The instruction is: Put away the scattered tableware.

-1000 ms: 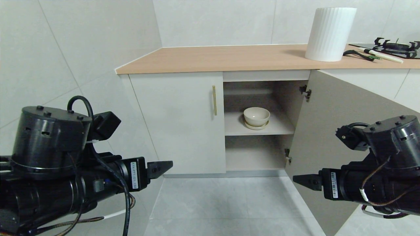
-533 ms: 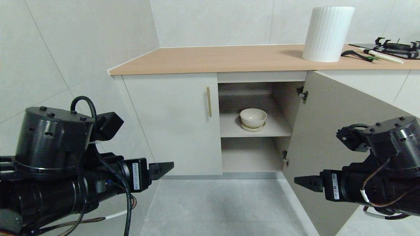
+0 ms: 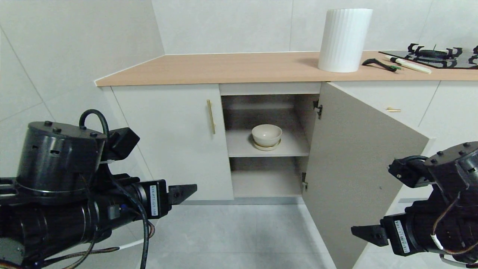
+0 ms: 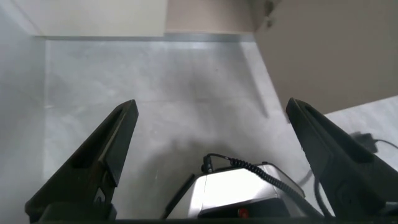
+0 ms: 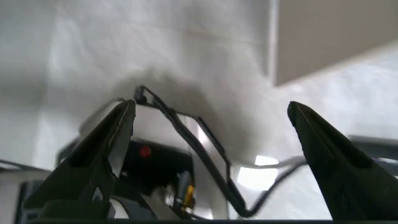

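A cream bowl (image 3: 266,135) is seen on a small plate (image 3: 266,147) on the upper shelf (image 3: 293,144) of an open cabinet (image 3: 269,88), at the centre of the head view. Its door (image 3: 354,160) is swung out toward 4 o'clock. The left tool (image 4: 211,106) at 8 o'clock and the right tool (image 5: 211,104) at 4 o'clock are held over the floor (image 3: 239,231), fingers (image 4: 106,155) spread, nothing gripped.

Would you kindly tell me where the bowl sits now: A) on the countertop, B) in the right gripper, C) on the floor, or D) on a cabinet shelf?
D: the bowl rests on a saucer on the shelf behind the open door.
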